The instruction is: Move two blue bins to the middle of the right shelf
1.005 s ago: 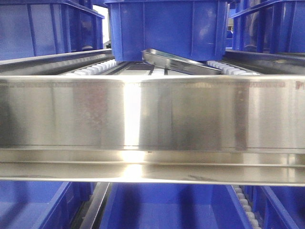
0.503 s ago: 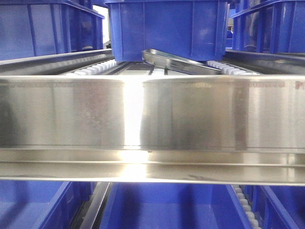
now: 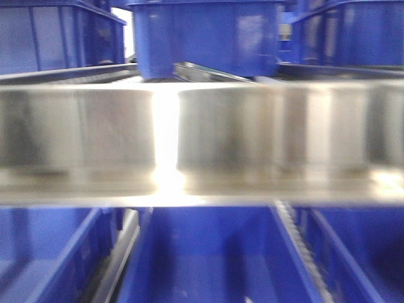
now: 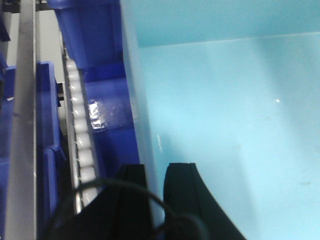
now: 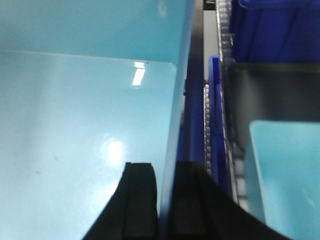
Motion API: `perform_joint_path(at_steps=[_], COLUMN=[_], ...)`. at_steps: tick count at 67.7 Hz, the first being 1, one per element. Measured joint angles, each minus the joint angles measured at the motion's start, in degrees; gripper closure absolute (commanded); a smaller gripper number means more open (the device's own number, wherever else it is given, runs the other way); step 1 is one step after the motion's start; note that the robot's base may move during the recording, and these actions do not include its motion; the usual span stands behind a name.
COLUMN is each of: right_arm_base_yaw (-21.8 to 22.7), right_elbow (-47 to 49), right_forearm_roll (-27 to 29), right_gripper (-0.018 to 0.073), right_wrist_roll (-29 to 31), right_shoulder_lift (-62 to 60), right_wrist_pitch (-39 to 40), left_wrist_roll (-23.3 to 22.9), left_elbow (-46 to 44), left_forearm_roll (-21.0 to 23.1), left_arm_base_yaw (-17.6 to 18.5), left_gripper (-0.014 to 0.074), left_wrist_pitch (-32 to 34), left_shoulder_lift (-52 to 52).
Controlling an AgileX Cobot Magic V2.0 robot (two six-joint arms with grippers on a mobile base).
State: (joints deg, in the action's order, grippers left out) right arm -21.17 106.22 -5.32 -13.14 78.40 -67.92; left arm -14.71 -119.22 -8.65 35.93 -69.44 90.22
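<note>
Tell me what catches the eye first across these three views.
A wide shiny steel beam spans the blurred front view, with dark crates above and below. Each wrist view is filled by a pale bin, its wall pinched in the left tool and the right tool. A second pale bin sits at the right wrist view's lower right.

**Shelf front climbed in the frame**

In the front-facing view the steel shelf rail (image 3: 252, 139) rose and went blurry. The dark blue crate (image 3: 208, 38) above it shifted up and to the left. The metal tray (image 3: 205, 71) beneath that crate dropped mostly out of sight behind the rail, as did the upper white rollers. Below, more of the lower blue crates (image 3: 208, 265) and a roller track (image 3: 302, 252) came into sight.
</note>
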Motion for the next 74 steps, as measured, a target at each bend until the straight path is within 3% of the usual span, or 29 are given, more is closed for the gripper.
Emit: perform_joint_path(at_steps=[74], right_arm_base_yaw=[0.0], right_elbow=[0.0], right_forearm_roll=[0.0], right_gripper=[0.0712], right_wrist_roll=[0.0], right_shoulder_lift=[0.0], right_wrist_pitch=[0.2], left_wrist_roll=[0.0], left_elbow=[0.0], left_forearm_roll=[-0.1], left_arm_base_yaw=[0.0], left_gripper=[0.0707], left_wrist_pitch=[0.0], left_shoulder_lift=[0.0])
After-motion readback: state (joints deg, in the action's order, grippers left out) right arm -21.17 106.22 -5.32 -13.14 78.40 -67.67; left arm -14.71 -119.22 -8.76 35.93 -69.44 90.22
